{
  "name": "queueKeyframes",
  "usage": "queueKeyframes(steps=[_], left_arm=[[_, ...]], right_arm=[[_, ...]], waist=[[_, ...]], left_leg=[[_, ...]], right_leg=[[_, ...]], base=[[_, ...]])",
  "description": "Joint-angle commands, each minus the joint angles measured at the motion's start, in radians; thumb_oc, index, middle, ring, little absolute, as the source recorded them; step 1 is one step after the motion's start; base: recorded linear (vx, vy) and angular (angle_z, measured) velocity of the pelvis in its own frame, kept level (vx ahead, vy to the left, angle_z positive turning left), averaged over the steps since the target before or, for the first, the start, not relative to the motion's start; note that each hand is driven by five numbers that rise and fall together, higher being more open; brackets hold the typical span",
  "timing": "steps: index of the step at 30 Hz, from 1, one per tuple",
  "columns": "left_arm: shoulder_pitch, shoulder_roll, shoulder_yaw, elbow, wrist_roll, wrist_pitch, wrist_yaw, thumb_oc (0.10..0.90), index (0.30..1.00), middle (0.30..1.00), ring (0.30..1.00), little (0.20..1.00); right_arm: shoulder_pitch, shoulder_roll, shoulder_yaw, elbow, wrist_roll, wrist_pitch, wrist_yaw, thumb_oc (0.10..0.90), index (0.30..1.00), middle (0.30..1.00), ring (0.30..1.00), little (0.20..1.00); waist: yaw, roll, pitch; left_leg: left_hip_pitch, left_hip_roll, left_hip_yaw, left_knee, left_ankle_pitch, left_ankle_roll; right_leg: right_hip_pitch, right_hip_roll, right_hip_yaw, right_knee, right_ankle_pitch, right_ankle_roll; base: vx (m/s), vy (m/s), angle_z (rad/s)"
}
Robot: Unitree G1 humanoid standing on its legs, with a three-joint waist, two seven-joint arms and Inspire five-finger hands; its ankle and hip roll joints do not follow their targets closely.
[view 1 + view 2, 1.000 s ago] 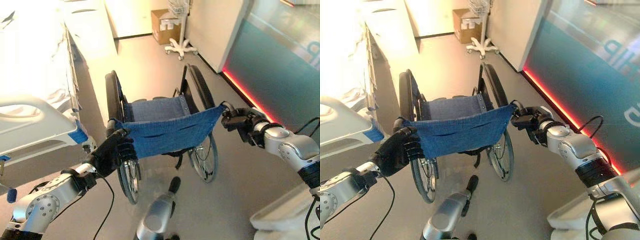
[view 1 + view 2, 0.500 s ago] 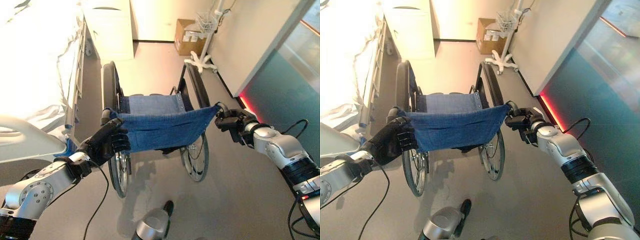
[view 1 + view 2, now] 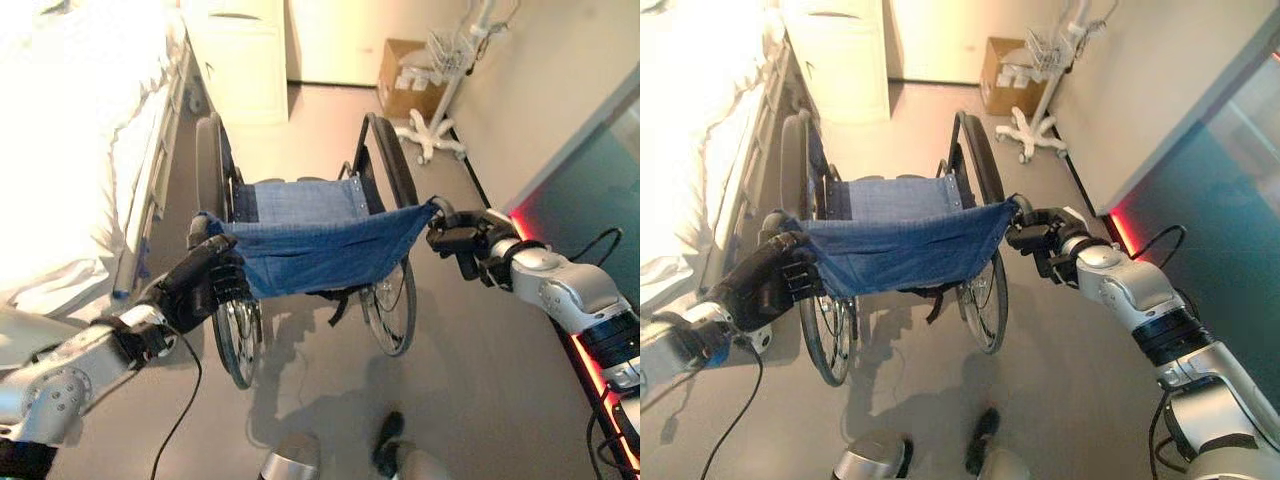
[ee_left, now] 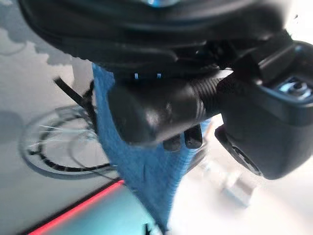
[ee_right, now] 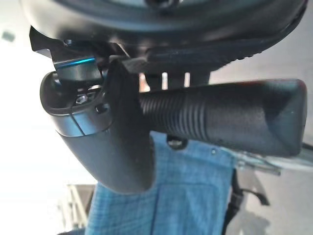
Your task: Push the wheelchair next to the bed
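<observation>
both hands — left hand, right hand — grip the wheelchair handles beside the bed.

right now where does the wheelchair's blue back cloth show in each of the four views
Left eye view: the blue back cloth hangs mid-picture between the left hand and right hand.
Right eye view: mid-picture, slightly left.
Left wrist view: a blue strip running down past the gripped handle.
Right wrist view: along the lower edge, under the ribbed handle.
Shared landmark: the push handles beside the cloth.
</observation>
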Motion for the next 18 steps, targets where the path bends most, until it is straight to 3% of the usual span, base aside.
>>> queueKeyframes(steps=[1, 2, 4, 5, 6, 7, 9, 12, 13, 16, 17, 18], left_arm=[[-0.069, 0.012, 0.037, -0.067, -0.017, -0.152, 0.039, 0.400, 0.300, 0.300, 0.300, 0.300], [-0.066, -0.002, 0.033, -0.080, -0.018, -0.147, 0.055, 0.400, 0.300, 0.300, 0.300, 0.300], [-0.066, -0.021, 0.027, -0.087, -0.007, -0.136, 0.071, 0.400, 0.300, 0.300, 0.300, 0.300], [-0.067, -0.022, 0.027, -0.087, -0.006, -0.136, 0.070, 0.400, 0.300, 0.300, 0.300, 0.300], [-0.069, -0.025, 0.026, -0.082, -0.003, -0.138, 0.076, 0.400, 0.300, 0.300, 0.300, 0.300], [-0.067, -0.023, 0.033, -0.078, -0.003, -0.141, 0.083, 0.400, 0.300, 0.300, 0.300, 0.300], [-0.065, -0.014, 0.042, -0.066, -0.009, -0.141, 0.079, 0.400, 0.300, 0.300, 0.300, 0.300], [-0.074, -0.015, 0.031, -0.031, 0.011, -0.137, 0.038, 0.400, 0.300, 0.300, 0.300, 0.300], [-0.071, -0.024, 0.019, -0.033, 0.032, -0.141, 0.017, 0.400, 0.300, 0.300, 0.300, 0.300], [-0.083, -0.047, -0.005, -0.040, 0.064, -0.145, -0.004, 0.400, 0.300, 0.300, 0.300, 0.300], [-0.088, -0.055, -0.009, -0.045, 0.073, -0.147, -0.008, 0.400, 0.300, 0.300, 0.300, 0.300], [-0.091, -0.053, -0.004, -0.052, 0.077, -0.143, -0.007, 0.400, 0.300, 0.300, 0.300, 0.300]], right_arm=[[-0.180, -0.116, 0.054, -0.179, 0.000, -0.164, 0.168, 0.400, 0.300, 0.300, 0.300, 0.300], [-0.181, -0.123, 0.065, -0.187, -0.009, -0.171, 0.177, 0.400, 0.300, 0.300, 0.300, 0.300], [-0.172, -0.122, 0.063, -0.200, -0.012, -0.177, 0.185, 0.400, 0.300, 0.300, 0.300, 0.300], [-0.168, -0.122, 0.061, -0.202, -0.014, -0.178, 0.185, 0.400, 0.300, 0.300, 0.300, 0.300], [-0.155, -0.114, 0.056, -0.211, -0.021, -0.182, 0.185, 0.400, 0.300, 0.300, 0.300, 0.300], [-0.153, -0.098, 0.058, -0.221, -0.032, -0.178, 0.179, 0.400, 0.300, 0.300, 0.300, 0.300], [-0.163, -0.082, 0.067, -0.212, -0.035, -0.173, 0.173, 0.400, 0.300, 0.300, 0.300, 0.300], [-0.183, -0.038, 0.078, -0.156, -0.045, -0.167, 0.154, 0.400, 0.300, 0.300, 0.300, 0.300], [-0.181, -0.027, 0.079, -0.147, -0.043, -0.158, 0.135, 0.400, 0.300, 0.300, 0.300, 0.300], [-0.148, -0.006, 0.065, -0.138, -0.072, -0.156, 0.121, 0.400, 0.300, 0.300, 0.300, 0.300], [-0.124, 0.001, 0.055, -0.142, -0.089, -0.161, 0.119, 0.400, 0.300, 0.300, 0.300, 0.300], [-0.101, 0.015, 0.044, -0.139, -0.108, -0.174, 0.125, 0.400, 0.300, 0.300, 0.300, 0.300]], waist=[[-0.079, -0.026, -0.142], [-0.079, -0.042, -0.125], [-0.072, -0.044, -0.103], [-0.070, -0.043, -0.101], [-0.060, -0.042, -0.092], [-0.042, -0.037, -0.090], [-0.028, -0.026, -0.096], [-0.002, 0.002, -0.119], [0.013, 0.014, -0.125], [0.020, 0.018, -0.134], [0.023, 0.017, -0.139], [0.028, 0.013, -0.147]], left_leg=[[-0.118, 0.083, -0.054, 0.263, 0.414, -0.115], [-0.202, 0.062, -0.014, 0.460, 0.426, -0.113], [-0.312, 0.033, 0.022, 0.568, 0.383, -0.090], [-0.323, 0.032, 0.025, 0.559, 0.377, -0.088], [-0.359, 0.018, 0.041, 0.505, 0.353, -0.077], [-0.368, 0.005, 0.059, 0.359, 0.325, -0.067], [-0.344, 0.015, 0.081, 0.171, 0.322, -0.064], [-0.320, 0.036, 0.143, -0.149, 0.369, -0.085], [-0.334, 0.036, 0.199, -0.260, 0.420, -0.101], [-0.356, 0.016, 0.290, -0.347, 0.445, -0.109], [-0.363, 0.009, 0.310, -0.349, 0.446, -0.101], [-0.363, 0.008, 0.332, -0.342, 0.429, -0.071]], right_leg=[[0.111, -0.057, 0.042, -0.105, 0.023, 0.108], [0.134, -0.052, 0.034, -0.098, 0.003, 0.082], [0.164, -0.025, 0.028, -0.089, -0.017, 0.058], [0.170, -0.020, 0.028, -0.090, -0.018, 0.057], [0.188, -0.008, 0.028, -0.096, -0.021, 0.059], [0.207, 0.011, 0.030, -0.107, -0.028, 0.071], [0.225, 0.029, 0.025, -0.115, -0.043, 0.076], [0.277, 0.078, -0.027, -0.125, -0.091, 0.073], [0.325, 0.109, -0.041, -0.130, -0.123, 0.067], [0.390, 0.148, -0.051, -0.136, -0.175, 0.065], [0.401, 0.158, -0.056, -0.127, -0.193, 0.062], [0.394, 0.163, -0.059, -0.101, -0.201, 0.059]], base=[[0.27, -0.357, -0.13], [0.28, -0.356, -0.27], [0.34, -0.339, -0.25], [0.34, -0.251, 0.36], [0.35, -0.147, 0.73], [0.39, -0.145, 0.74], [0.36, -0.069, 0.08], [0.47, -0.065, -0.37], [0.40, -0.071, -0.48], [0.44, -0.087, 0.20], [0.48, -0.091, 0.35], [0.36, -0.061, 0.38]])
